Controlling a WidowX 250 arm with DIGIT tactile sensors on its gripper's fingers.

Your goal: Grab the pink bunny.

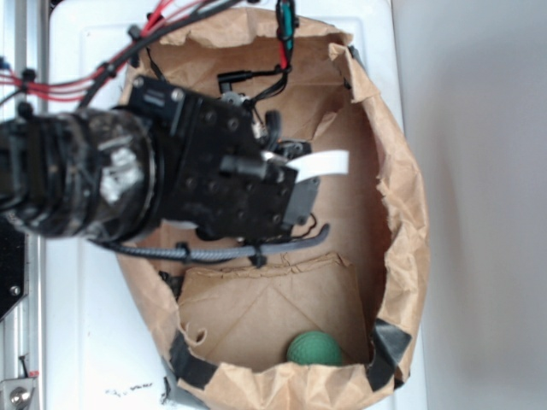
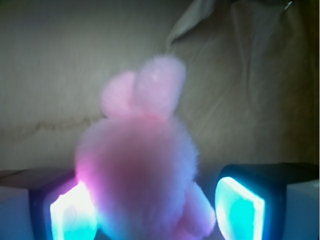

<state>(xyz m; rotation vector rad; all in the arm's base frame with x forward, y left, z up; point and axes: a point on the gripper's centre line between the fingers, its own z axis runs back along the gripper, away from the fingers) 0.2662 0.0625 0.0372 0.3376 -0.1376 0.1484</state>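
1. Centre of the exterior view: white tabletop [image 1: 77, 325] beneath a crumpled brown paper bag [image 1: 402, 196] lying open, black tape at its lower corners.
2. Reaching in from the left over the bag's interior: black robot arm [image 1: 102, 179] with red and black cables [image 1: 162, 21] running overhead.
3. Ahead of the arm, towards the bag's middle: hand [image 1: 299, 184], one white strip [image 1: 320, 162] jutting right; pink bunny hidden in this view.
4. Bottom of the bag, right of centre: dark green ball [image 1: 314, 349], well apart from the hand.
5. Wrist view, lower left: glowing finger pad [image 2: 70, 212], touching or nearly touching the plush; hard to tell through the blur.
6. Centre: pink bunny [image 2: 142, 160], fuzzy and out of focus, ears upward, sitting on brown paper between the two pads.
7. Lower right: second pad [image 2: 237, 207], a visible gap from the bunny; hand parted, not clamped on it.
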